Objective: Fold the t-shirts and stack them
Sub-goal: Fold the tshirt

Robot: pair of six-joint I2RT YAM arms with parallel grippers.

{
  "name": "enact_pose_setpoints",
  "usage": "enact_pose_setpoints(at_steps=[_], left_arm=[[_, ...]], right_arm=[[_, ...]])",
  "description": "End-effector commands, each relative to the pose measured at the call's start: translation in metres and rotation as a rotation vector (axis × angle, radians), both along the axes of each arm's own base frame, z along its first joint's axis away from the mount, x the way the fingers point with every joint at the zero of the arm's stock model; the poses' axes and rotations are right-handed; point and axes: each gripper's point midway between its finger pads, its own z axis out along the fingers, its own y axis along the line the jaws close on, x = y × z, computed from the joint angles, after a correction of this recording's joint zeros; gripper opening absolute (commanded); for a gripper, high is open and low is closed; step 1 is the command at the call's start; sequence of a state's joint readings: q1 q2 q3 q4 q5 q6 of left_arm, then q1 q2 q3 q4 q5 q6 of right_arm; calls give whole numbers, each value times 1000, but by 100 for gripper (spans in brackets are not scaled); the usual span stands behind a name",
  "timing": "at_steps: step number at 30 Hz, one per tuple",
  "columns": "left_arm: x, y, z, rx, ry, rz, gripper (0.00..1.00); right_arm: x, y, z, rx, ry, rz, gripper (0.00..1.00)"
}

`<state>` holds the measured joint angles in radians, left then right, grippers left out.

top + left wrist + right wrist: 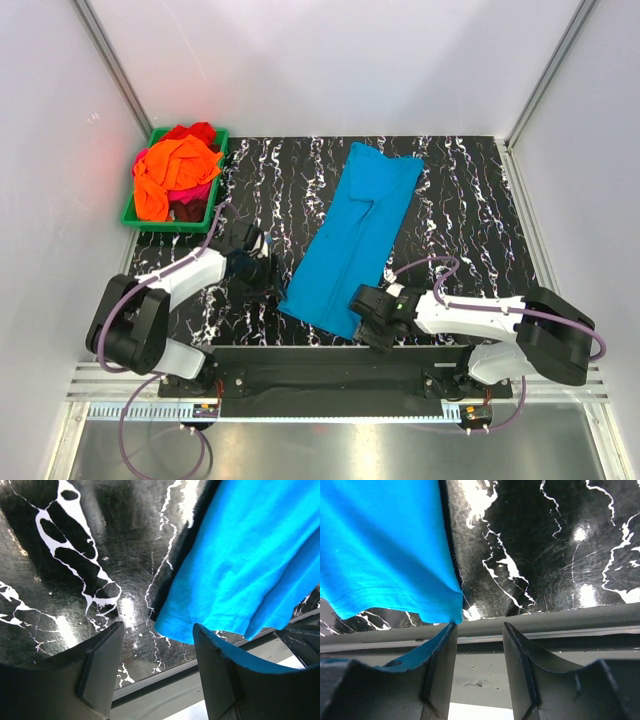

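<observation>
Turquoise-blue t-shirt [355, 235] found flat, folded lengthwise. Left of its near hem, noted left gripper [157, 645] spread, empty; at that hem's right corner, right gripper [479, 645] parted, empty. Saw other t-shirts [165, 178] heaped in green bin [128, 214], far left.

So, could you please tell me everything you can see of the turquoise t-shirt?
The turquoise t-shirt is soft plain cloth, folded into a long strip, lying flat and slanted on the marbled table. Its stitched hem end is nearest the arms; the left hand and right hand sit open at its corners, gripping nothing.
</observation>
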<state>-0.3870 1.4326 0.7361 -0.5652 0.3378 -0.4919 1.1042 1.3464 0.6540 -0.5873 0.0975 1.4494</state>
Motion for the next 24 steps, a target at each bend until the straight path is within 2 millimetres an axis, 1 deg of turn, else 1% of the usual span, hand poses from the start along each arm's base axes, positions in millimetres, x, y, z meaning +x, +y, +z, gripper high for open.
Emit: enact_pose_setpoints(at_steps=[1, 3, 9, 12, 15, 16, 17, 18, 19, 20, 24], left_arm=[[14, -8, 17, -42, -95, -37, 63], [12, -8, 15, -38, -87, -54, 64], [3, -9, -1, -28, -35, -70, 64], [-2, -8, -12, -10, 2, -74, 63], [-5, -6, -17, 6, 22, -74, 63], [-6, -5, -19, 12, 28, -75, 61], [-5, -5, -19, 15, 28, -74, 60], [-5, -4, -19, 25, 27, -68, 59], [-5, -2, -20, 33, 29, -65, 56], [-4, 0, -20, 47, 28, -60, 53], [-4, 1, -20, 56, 30, -50, 45]], right_arm=[[10, 6, 5, 28, -56, -35, 49], [12, 6, 4, 29, -62, -43, 49], [15, 7, 3, 36, -74, -65, 49], [16, 5, 1, 26, -79, -69, 47], [18, 5, 2, 14, -83, -73, 45], [19, 4, 3, 10, -86, -71, 44], [21, 9, 10, 23, -94, -68, 43], [22, 9, 13, 21, -98, -66, 43], [23, 10, 16, 21, -102, -63, 43], [26, 13, 23, 34, -116, -67, 43], [29, 9, 30, 16, -131, -82, 42]])
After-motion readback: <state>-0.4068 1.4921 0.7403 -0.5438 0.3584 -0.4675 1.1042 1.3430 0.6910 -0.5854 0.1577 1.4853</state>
